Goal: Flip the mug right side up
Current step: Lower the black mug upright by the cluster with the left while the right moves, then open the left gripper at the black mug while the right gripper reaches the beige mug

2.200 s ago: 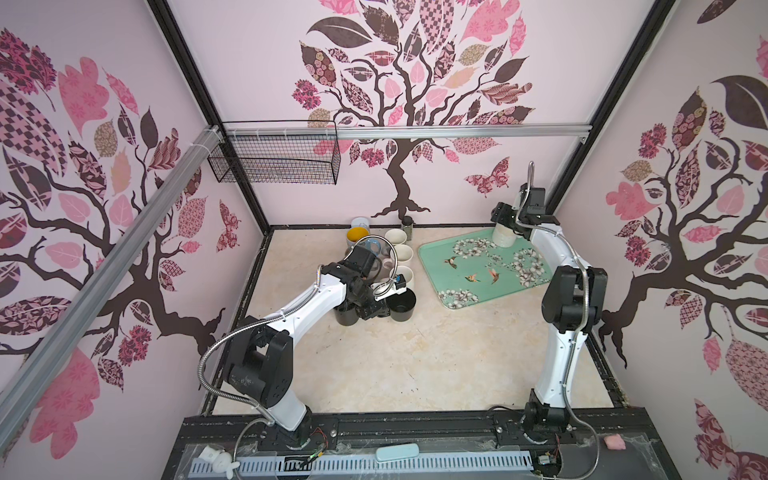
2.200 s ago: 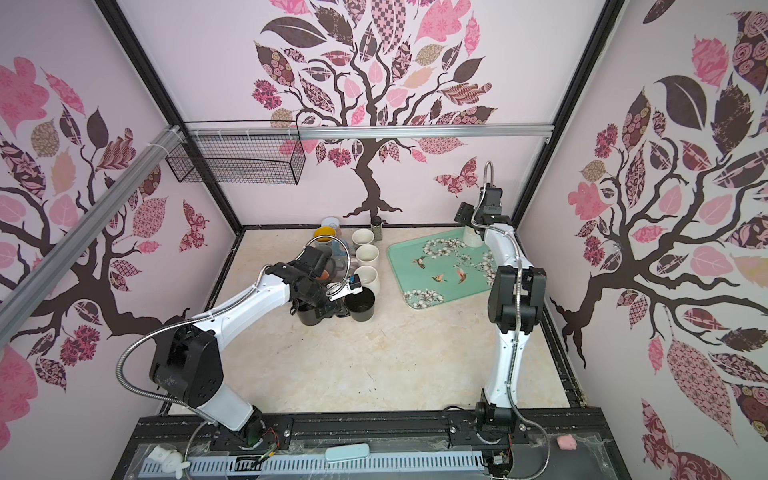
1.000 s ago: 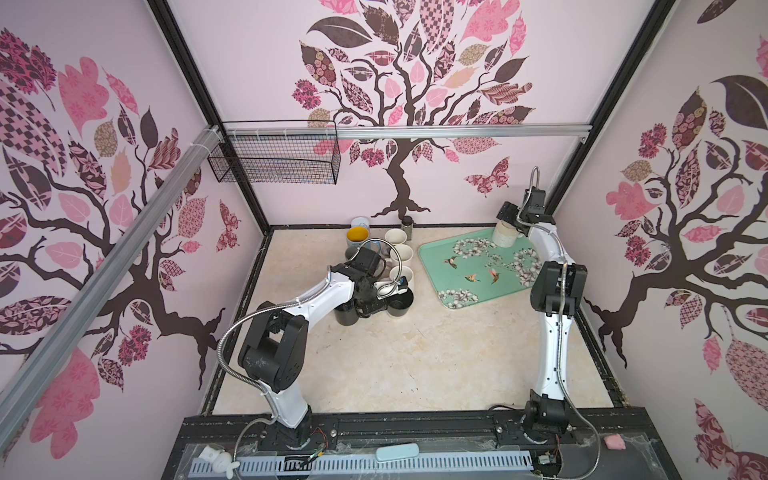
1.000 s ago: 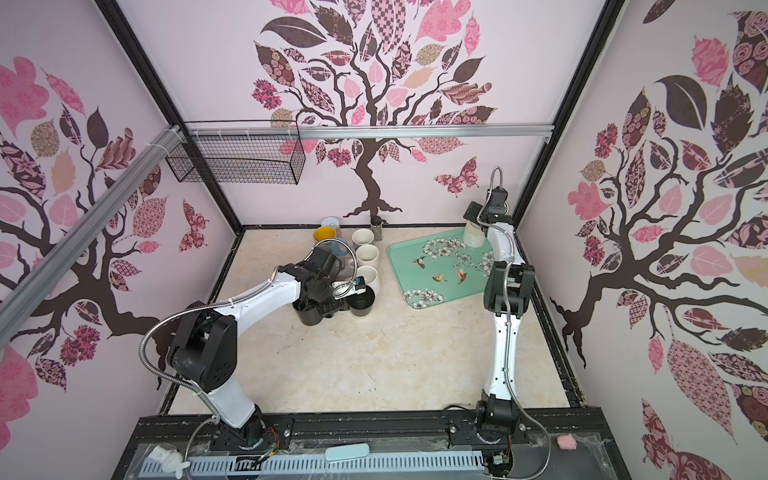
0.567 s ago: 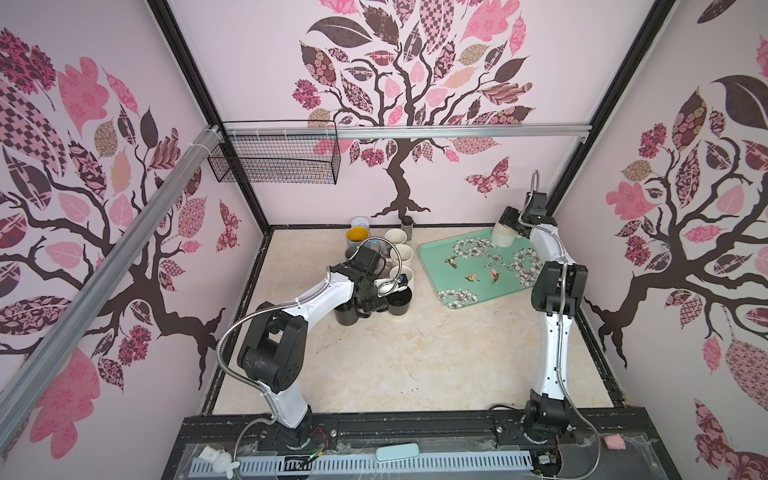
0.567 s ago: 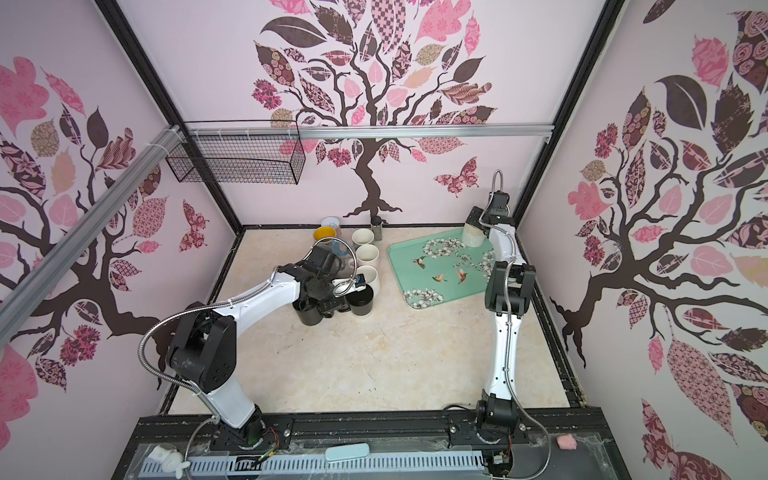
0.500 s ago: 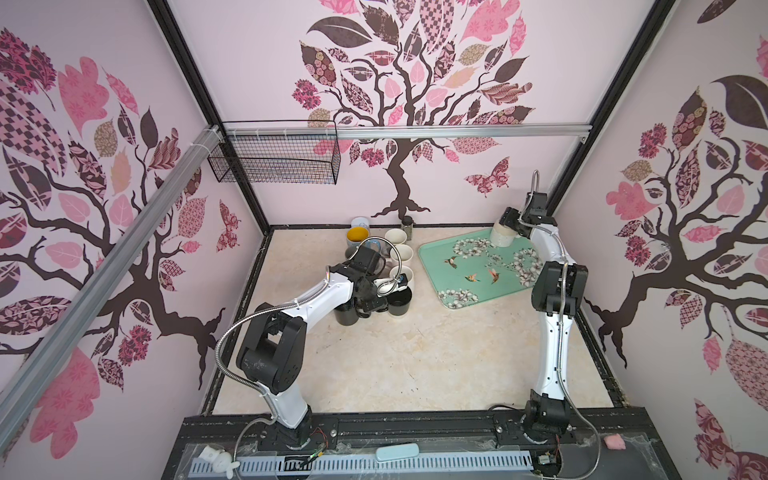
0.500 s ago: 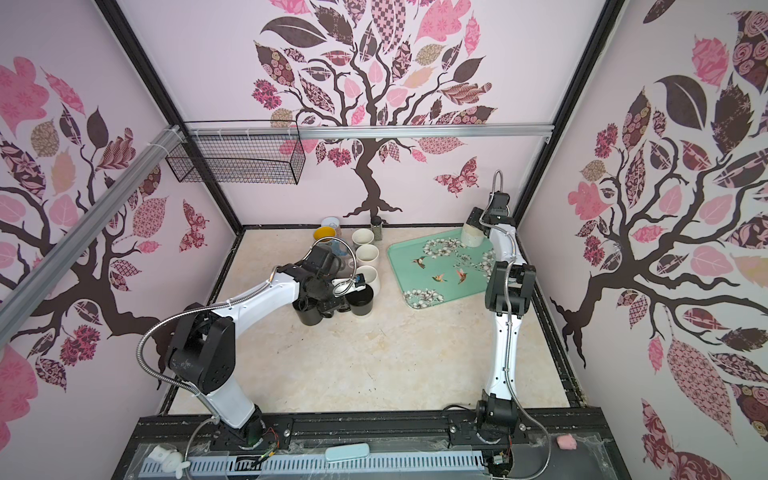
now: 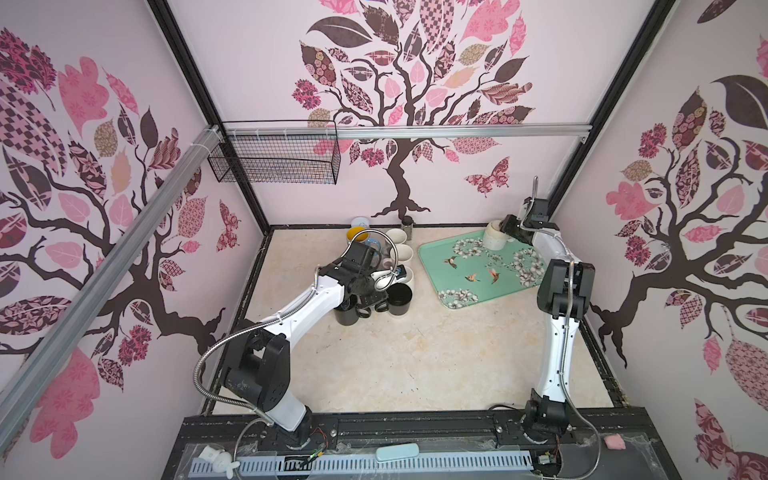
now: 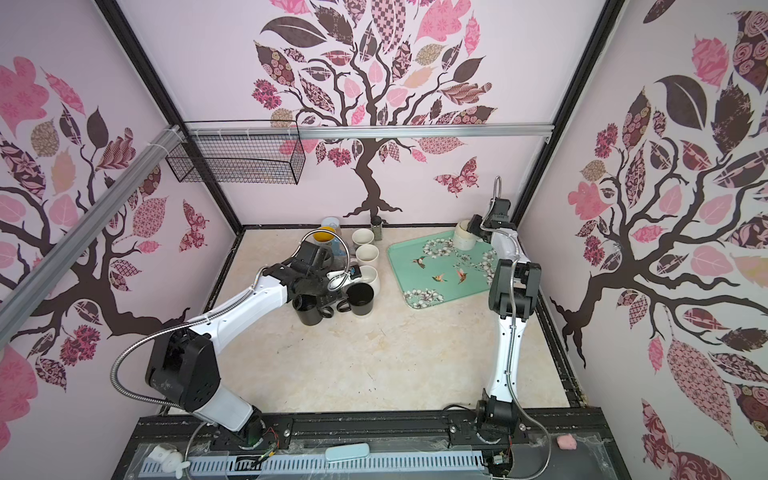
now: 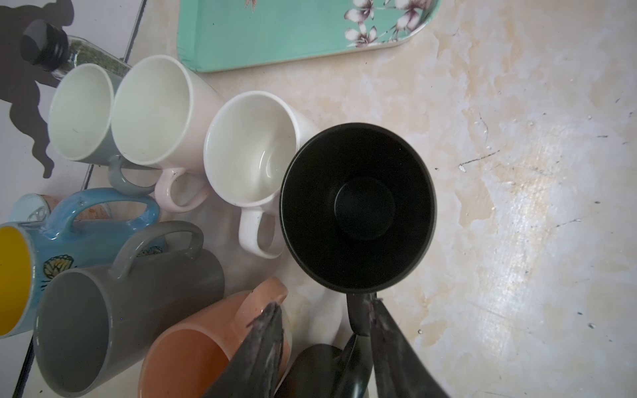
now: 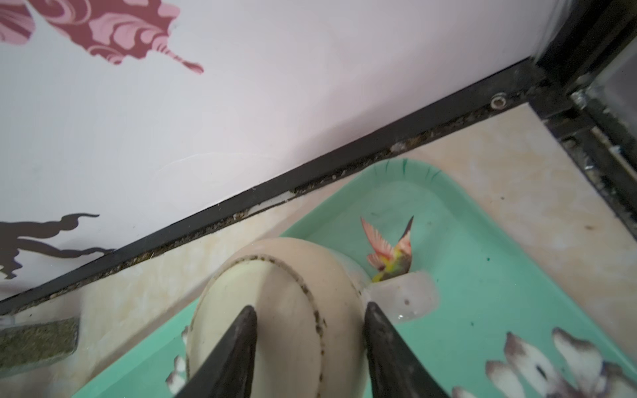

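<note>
A cream mug [image 9: 491,237] [image 10: 462,239] stands upright, mouth up, at the back corner of the teal tray [image 9: 432,257]. My right gripper [image 9: 500,230] [image 12: 308,308] reaches it from the right. In the right wrist view its two fingers straddle the rim of the mug [image 12: 275,275], and the handle sticks out beside one finger. My left gripper [image 9: 376,301] [image 11: 324,303] is open over a cluster of mugs on the left. The handle of an upright black mug [image 11: 358,206] lies loose between its fingers.
Several upright mugs crowd the back left: white [image 11: 248,155], pink [image 11: 151,110], grey [image 11: 103,310], peach [image 11: 193,351], blue-and-yellow [image 11: 20,268] and a second black one [image 9: 345,313]. A spice jar [image 9: 407,224] stands at the back wall. A wire basket [image 9: 274,158] hangs above.
The right gripper's fingers have closed in onto the cream mug. The left gripper has opened off the black mug's handle; that mug stays upright.
</note>
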Robot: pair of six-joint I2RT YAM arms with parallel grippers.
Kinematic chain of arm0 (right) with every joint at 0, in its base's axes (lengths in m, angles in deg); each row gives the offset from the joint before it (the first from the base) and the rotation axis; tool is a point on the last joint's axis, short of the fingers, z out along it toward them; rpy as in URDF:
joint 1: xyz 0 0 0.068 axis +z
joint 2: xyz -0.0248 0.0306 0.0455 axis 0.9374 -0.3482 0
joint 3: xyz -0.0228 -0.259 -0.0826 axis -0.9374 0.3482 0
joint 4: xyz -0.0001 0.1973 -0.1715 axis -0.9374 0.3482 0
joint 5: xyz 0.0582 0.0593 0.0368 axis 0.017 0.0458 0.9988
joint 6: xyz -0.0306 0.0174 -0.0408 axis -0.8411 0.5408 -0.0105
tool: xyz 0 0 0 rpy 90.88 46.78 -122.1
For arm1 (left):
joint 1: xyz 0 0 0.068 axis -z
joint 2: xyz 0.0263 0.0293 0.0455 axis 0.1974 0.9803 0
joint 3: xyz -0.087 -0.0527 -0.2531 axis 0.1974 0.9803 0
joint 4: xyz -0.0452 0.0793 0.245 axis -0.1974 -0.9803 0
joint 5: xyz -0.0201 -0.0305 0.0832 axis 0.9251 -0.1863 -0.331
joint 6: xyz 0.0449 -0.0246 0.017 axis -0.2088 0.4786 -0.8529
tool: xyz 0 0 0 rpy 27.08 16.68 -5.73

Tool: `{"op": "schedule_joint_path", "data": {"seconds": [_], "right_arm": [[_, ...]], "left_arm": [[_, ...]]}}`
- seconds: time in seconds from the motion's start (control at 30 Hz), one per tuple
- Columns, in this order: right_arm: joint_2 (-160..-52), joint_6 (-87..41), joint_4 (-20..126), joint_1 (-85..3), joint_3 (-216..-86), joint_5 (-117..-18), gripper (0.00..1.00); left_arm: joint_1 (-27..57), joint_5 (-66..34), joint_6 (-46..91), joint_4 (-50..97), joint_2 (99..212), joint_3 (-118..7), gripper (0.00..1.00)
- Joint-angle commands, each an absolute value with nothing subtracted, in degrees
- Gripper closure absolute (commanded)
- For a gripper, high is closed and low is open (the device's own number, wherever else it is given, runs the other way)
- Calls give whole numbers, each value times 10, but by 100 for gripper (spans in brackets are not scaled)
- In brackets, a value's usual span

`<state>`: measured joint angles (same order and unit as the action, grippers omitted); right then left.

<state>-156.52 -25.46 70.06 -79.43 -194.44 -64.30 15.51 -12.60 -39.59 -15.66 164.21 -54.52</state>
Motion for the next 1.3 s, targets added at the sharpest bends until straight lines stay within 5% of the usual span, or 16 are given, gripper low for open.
{"op": "schedule_joint_path", "data": {"seconds": [0.0,0.37,0.73,1.27], "right_arm": [[-1504,-254,713,-784,-1867,-629,49],[-1321,-187,590,-734,-1558,-619,44],[-1242,-239,633,-729,-1560,-598,30],[-1380,-265,678,-760,-1639,-503,65]], "left_arm": [[157,-101,-378,-133,1611,-525,56],[157,-85,-281,-108,1547,-517,56],[174,-13,-202,-90,1490,-475,56],[249,-32,-189,-103,1532,-505,57]]}}
